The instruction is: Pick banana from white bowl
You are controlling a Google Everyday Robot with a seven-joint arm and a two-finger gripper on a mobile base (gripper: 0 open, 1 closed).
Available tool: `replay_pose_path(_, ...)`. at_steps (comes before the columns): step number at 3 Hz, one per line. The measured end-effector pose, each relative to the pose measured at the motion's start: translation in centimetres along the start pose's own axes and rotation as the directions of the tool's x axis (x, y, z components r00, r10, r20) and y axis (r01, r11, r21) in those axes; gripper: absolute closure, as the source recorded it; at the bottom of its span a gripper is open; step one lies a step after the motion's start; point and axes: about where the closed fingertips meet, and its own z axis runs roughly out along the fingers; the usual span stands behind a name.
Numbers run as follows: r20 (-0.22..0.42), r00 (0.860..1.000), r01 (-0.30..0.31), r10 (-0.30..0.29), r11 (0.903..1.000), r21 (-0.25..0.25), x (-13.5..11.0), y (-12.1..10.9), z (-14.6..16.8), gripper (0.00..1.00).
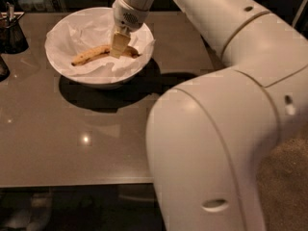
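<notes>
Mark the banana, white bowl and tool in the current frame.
banana (90,55): camera view, middle of its exposed left part.
white bowl (103,80): camera view, near outer wall.
tool (117,53): camera view, its tip, inside the bowl at the banana.

Single high view, close: looks down past own arm (216,129) toward pincer (119,51) in white bowl (102,79).

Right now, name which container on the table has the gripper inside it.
The wide round white bowl lined with crumpled paper: the gripper is down inside it at the spotted yellow banana. The dark glass containers stand apart at the left.
</notes>
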Motion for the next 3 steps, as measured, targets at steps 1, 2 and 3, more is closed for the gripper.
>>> replay_pose_path(1, 0.056, 0.998, 0.001, -0.003, 0.9991, 0.042, -0.5, 3.2, -2.4, 1.00)
replay_pose_path(2, 0.032, 0.999, -0.004, 0.004, 1.0000, -0.001, 0.4, 4.9, -0.7, 1.00)
replay_pose_path(3, 0.022, 1.000, 0.009, -0.009, 0.9998, 0.017, -0.4, 5.6, -1.9, 1.00)
